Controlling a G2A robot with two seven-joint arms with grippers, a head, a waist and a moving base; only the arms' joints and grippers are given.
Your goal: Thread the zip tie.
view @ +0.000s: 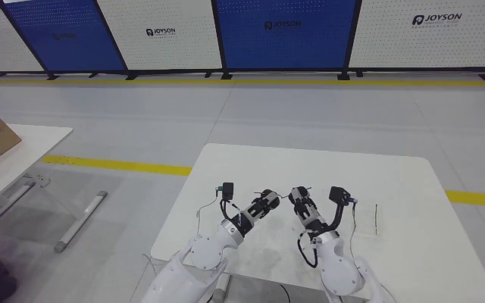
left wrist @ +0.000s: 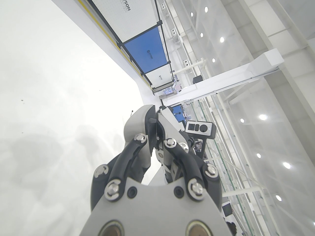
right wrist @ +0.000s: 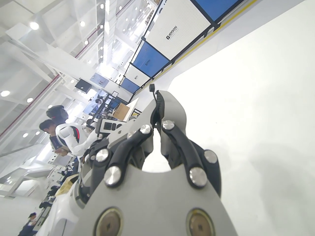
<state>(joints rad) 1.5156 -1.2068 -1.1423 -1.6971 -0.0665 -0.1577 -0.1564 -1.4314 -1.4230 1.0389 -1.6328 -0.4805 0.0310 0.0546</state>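
My right gripper (right wrist: 157,98) is shut on a black zip tie (right wrist: 155,104). Its strap runs up between the fingers and its small square head (right wrist: 151,87) pokes out past the tips. My left gripper (left wrist: 155,116) is shut, and I cannot tell whether anything is pinched in it. In the top view the left gripper (view: 267,199) and the right gripper (view: 297,195) stand tip to tip, a short gap apart, well above the near middle of the white table (view: 318,163). The right gripper's fingers (left wrist: 169,117) show just behind my left fingertips.
A second thin black zip tie (view: 375,216) lies flat on the table to the right of the right arm. The far half of the table is bare. The near table edge runs just below both arms. A smaller white table (view: 30,148) stands off to the left.
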